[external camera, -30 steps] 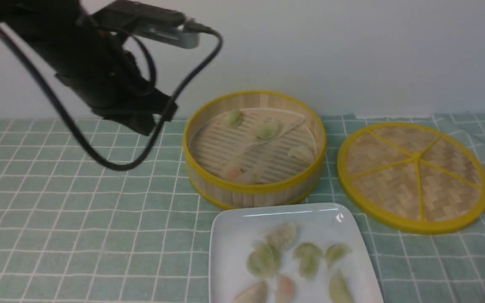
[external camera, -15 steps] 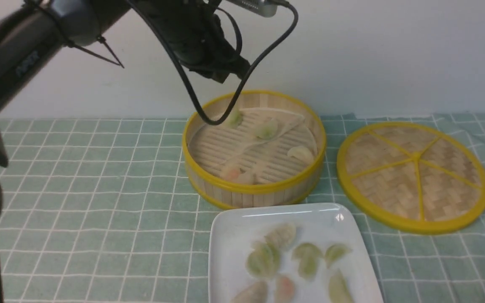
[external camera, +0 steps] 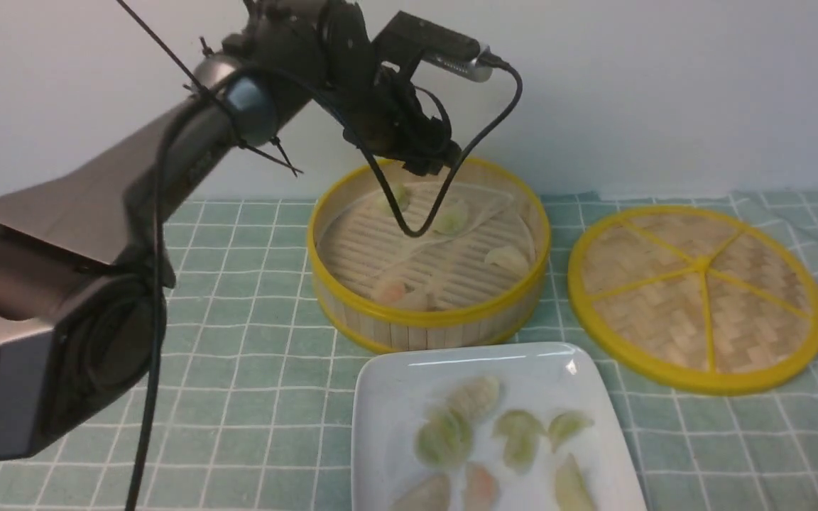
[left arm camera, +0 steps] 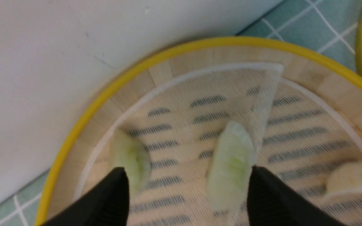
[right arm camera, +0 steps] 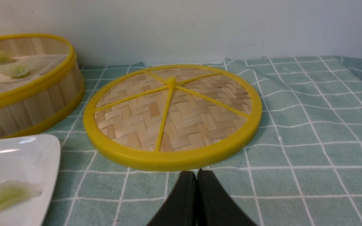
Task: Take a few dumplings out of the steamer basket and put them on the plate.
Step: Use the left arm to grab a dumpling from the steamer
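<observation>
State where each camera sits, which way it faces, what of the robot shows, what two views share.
Front view: between the arms, facing forward over steamer basket, plate and lid to the wall; left arm reaches over the basket.
Left wrist view: on the left wrist, looking down into the basket; open jaws straddle a pale green dumpling.
Right wrist view: low over the cloth, facing the lid and wall; shut jaws show.
Shared: front and right wrist both show basket, lid, plate.

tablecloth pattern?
Pale green tablecloth with a white grid of squares; clearest in the right wrist view.
</observation>
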You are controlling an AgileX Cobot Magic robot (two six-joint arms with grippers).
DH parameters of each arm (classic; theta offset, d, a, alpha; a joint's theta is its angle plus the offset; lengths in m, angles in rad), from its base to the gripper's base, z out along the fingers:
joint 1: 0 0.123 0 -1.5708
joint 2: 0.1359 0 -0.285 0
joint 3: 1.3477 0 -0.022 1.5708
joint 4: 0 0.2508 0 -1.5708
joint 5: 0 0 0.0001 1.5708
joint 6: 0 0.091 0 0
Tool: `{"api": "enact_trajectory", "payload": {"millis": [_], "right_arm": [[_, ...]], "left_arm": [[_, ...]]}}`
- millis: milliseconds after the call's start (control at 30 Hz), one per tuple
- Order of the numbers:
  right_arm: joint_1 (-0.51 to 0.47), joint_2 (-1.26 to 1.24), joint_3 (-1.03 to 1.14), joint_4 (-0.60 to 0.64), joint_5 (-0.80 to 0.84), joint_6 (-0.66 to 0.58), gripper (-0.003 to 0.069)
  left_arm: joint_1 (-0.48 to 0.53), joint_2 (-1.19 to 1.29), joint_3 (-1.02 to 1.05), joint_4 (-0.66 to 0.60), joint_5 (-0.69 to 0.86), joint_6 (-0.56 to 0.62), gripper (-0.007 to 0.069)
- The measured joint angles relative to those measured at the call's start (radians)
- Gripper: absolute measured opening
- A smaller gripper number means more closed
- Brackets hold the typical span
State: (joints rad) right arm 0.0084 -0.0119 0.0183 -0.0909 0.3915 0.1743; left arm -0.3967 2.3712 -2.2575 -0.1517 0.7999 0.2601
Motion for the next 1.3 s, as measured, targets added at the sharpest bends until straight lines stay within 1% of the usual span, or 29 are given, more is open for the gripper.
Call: {"api": "enact_trajectory", "payload": {"millis": [33,100,233,367,567,667,800,967,1067,1200,1233,1267,1300], "right_arm": [[0.0,0.0,0.0,0.0,0.0,0.0,-0.0015],[0.0,0.0,0.0,0.0,0.0,0.0,-0.0015],[0.0,0.0,0.0,0.0,0.0,0.0,-0.0015],[0.0,0.0,0.0,0.0,0.0,0.0,-0.0015],[0.0,0.0,0.0,0.0,0.0,0.0,-0.0015],[0.0,0.0,0.0,0.0,0.0,0.0,-0.0015],[0.0,0.0,0.0,0.0,0.0,0.0,-0.0015],[0.0,0.0,0.0,0.0,0.0,0.0,-0.0015],[0.0,0.0,0.0,0.0,0.0,0.0,-0.0015],[0.0,0.0,0.0,0.0,0.0,0.0,-0.0015],[0.0,0.0,0.0,0.0,0.0,0.0,-0.0015],[0.0,0.0,0.0,0.0,0.0,0.0,-0.0015],[0.0,0.0,0.0,0.0,0.0,0.0,-0.0015]], "left_arm": [[0.0,0.024,0.0,-0.017,-0.032,0.002,0.0489],[0.0,0.046,0.0,-0.047,-0.047,0.014,0.0498],[-0.001,0.075,0.0,-0.142,-0.035,0.069,0.0501],[-0.014,0.084,0.0,-0.189,-0.004,0.138,0.0501],[-0.031,0.108,0.0,-0.193,-0.013,0.201,0.0501],[-0.03,0.124,0.0,-0.167,-0.026,0.234,0.0501],[-0.029,0.136,0.0,-0.14,-0.052,0.241,0.0501],[-0.029,0.157,0.0,-0.137,-0.057,0.241,0.0493],[-0.029,0.162,0.0,-0.126,-0.067,0.242,0.0456],[-0.029,0.162,-0.003,-0.101,-0.052,0.242,0.0293],[-0.029,0.16,-0.009,-0.095,-0.039,0.238,0.0221],[-0.029,0.157,-0.014,-0.092,-0.02,0.229,0.018],[-0.029,0.15,-0.018,-0.086,0.013,0.219,0.0179]]}}
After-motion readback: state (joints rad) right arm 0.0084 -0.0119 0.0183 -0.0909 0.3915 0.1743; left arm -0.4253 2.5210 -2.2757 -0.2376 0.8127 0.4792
